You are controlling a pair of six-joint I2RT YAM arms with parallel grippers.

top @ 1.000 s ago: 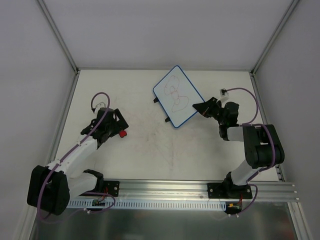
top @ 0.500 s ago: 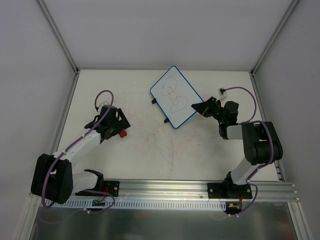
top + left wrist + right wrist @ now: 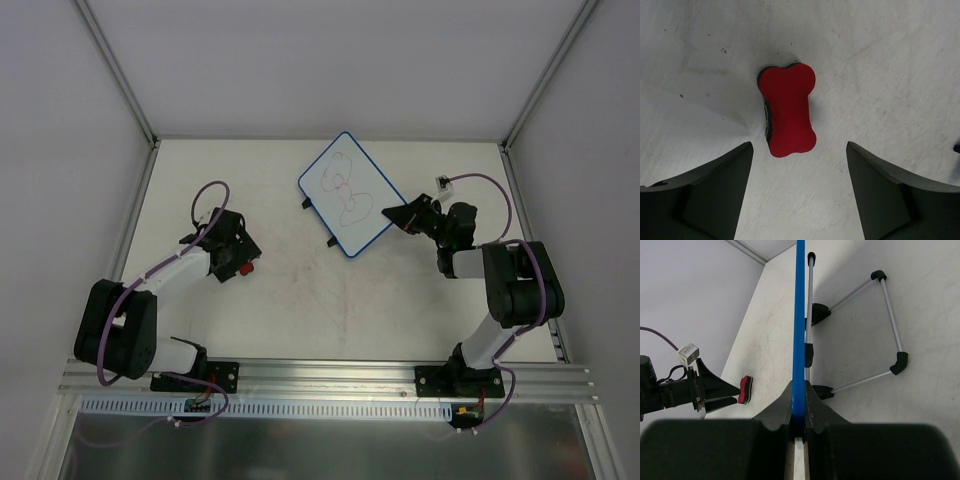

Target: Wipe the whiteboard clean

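Observation:
The whiteboard [image 3: 349, 192] is white with a blue rim and red scribbles, at the table's back middle. My right gripper [image 3: 398, 215] is shut on its right edge; the right wrist view shows the blue rim [image 3: 799, 315] edge-on, clamped in the gripper [image 3: 799, 407], with a wire stand [image 3: 889, 310] under the board. The red eraser [image 3: 244, 267] lies on the table at the left. My left gripper [image 3: 236, 258] is open right beside it; the left wrist view shows the eraser [image 3: 788, 110] just ahead of the gripper [image 3: 799, 152], untouched.
The table [image 3: 300, 300] is white with faint reddish smears in the middle. Enclosure walls and metal posts ring it. An aluminium rail [image 3: 330, 375] with the arm bases runs along the near edge.
My left arm has swung its gripper toward the red eraser. The whiteboard has shifted slightly left and to the front in my right gripper.

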